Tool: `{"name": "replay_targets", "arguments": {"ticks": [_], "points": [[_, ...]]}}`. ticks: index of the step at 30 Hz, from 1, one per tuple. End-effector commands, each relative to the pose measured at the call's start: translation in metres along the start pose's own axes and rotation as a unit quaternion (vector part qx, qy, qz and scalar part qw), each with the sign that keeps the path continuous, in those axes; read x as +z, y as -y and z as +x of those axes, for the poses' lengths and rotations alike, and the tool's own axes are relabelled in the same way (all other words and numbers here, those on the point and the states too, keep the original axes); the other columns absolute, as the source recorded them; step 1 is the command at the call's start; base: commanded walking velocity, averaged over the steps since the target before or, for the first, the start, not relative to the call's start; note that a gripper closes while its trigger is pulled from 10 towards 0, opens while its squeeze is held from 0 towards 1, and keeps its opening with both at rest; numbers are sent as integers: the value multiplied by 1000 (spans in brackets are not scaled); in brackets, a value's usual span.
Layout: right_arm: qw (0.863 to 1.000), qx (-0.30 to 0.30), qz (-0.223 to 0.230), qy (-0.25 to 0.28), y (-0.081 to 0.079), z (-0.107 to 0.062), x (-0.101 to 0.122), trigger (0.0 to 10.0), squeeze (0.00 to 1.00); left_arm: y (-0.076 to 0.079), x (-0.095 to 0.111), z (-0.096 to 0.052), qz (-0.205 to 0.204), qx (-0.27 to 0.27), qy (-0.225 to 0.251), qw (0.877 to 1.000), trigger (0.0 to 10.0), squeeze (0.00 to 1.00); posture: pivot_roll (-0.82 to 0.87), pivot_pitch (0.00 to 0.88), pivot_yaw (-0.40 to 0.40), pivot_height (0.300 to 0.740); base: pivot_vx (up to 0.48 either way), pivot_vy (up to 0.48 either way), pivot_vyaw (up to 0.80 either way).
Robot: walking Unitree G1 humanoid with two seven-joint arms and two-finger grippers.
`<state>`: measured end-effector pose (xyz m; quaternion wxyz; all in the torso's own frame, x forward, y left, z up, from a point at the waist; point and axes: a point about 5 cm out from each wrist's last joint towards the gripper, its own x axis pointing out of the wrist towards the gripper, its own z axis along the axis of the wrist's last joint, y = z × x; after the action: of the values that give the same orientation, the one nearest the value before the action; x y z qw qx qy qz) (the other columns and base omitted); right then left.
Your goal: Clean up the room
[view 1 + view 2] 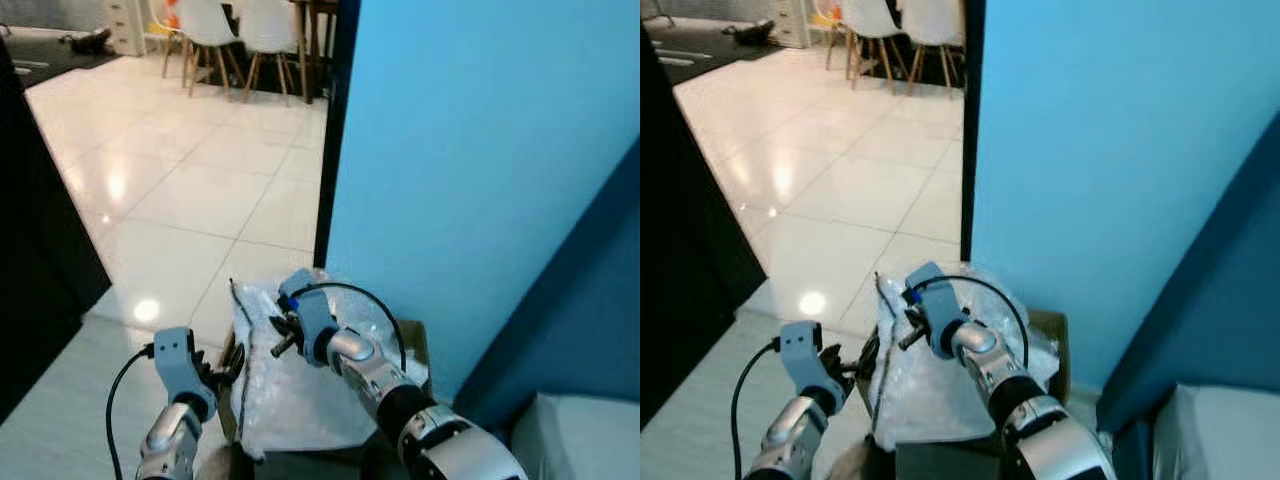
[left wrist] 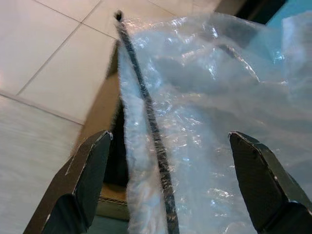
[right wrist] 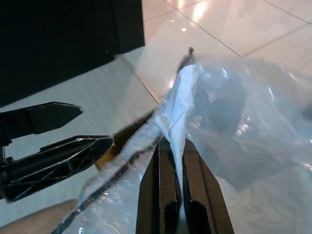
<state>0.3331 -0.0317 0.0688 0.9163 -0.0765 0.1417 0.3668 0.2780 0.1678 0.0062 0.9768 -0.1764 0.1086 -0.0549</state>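
Observation:
A clear plastic bag (image 1: pixel 300 392) lies crumpled over a brown cardboard box (image 1: pixel 414 340) on the floor beside the blue wall. A thin black cord (image 2: pixel 146 109) runs along the bag's left edge. My right gripper (image 3: pixel 178 163) is shut on a pinched fold of that bag edge, seen from the head at the bag's upper left (image 1: pixel 275 325). My left gripper (image 2: pixel 175 161) stands open at the bag's left side (image 1: pixel 226 366), its fingers (image 3: pixel 53 153) straddling the edge and the cord without touching them. The bag hides the inside of the box.
A blue wall (image 1: pixel 480 150) rises right behind the box. White floor tiles (image 1: pixel 190 180) stretch away to the left. A dark piece of furniture (image 1: pixel 40 250) stands at far left. White chairs (image 1: pixel 240 35) stand at a table in the far room. A pale object (image 1: pixel 575 435) sits low right.

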Motion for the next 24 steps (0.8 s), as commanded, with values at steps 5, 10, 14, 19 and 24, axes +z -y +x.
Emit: {"name": "replay_targets", "arguments": {"ticks": [5,10,14,19,24], "points": [[1000,-12,-15,-3,2,-1,-1,10000,0,10,17,4,13,-35,38,999,10000,0,75,94,-55,537,0,0,0],[996,0,-77,-55,-4,-2,-18,10000,0,12,23,-3,20,-45,54,997,10000,0,97,134,-54,527,0,0,0],[986,10,-122,-112,-9,-6,-37,10000,0,13,28,-12,24,-49,63,997,10000,0,123,167,-56,527,0,0,0],[983,17,-122,-135,-10,-9,-47,10000,0,15,40,-25,30,-52,77,995,10000,0,173,219,-62,527,0,0,0],[983,27,-109,-142,-13,-8,-47,10000,0,17,56,-35,35,-51,95,994,10000,0,201,265,-68,527,0,0,0]]}}
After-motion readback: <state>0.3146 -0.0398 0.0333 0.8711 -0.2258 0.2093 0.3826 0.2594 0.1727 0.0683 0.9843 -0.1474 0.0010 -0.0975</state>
